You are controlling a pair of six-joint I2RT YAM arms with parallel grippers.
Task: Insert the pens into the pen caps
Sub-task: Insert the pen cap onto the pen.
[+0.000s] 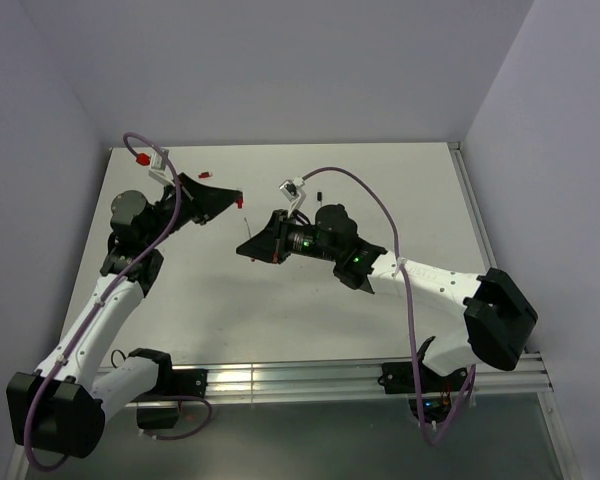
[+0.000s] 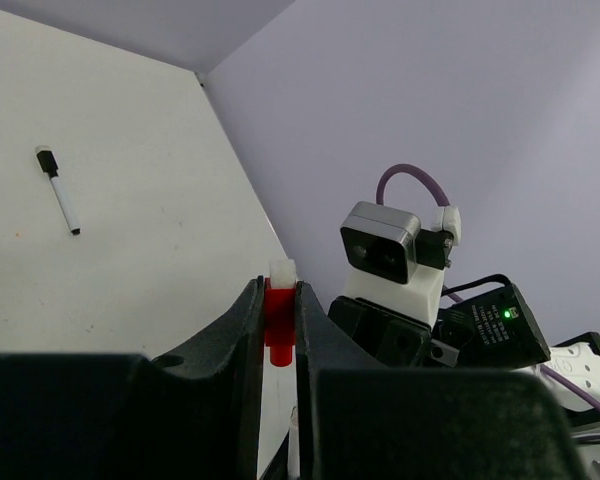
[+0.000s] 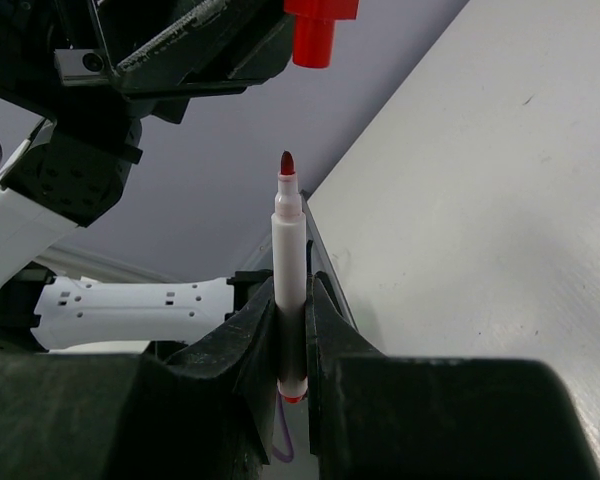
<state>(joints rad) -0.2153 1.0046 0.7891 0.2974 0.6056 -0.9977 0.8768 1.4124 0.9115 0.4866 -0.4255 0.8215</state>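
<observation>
My left gripper [image 1: 232, 197] is shut on a red pen cap [image 1: 239, 202], held above the table; in the left wrist view the cap [image 2: 279, 325] sits pinched between the fingertips. My right gripper [image 1: 250, 248] is shut on a white-barrelled pen [image 3: 289, 250] with its red tip uncovered. In the right wrist view the tip points up towards the red cap [image 3: 315, 30], with a gap between them and the cap slightly to the right. A second pen [image 2: 57, 188] with a black cap lies on the table; it also shows in the top view [image 1: 320, 194].
A loose red cap [image 1: 205, 176] lies near the table's back edge. A red plug [image 1: 138, 158] on a purple cable hangs at the back left. The right wrist camera [image 2: 380, 245] faces my left gripper. Walls enclose the table [image 1: 420, 200] on three sides.
</observation>
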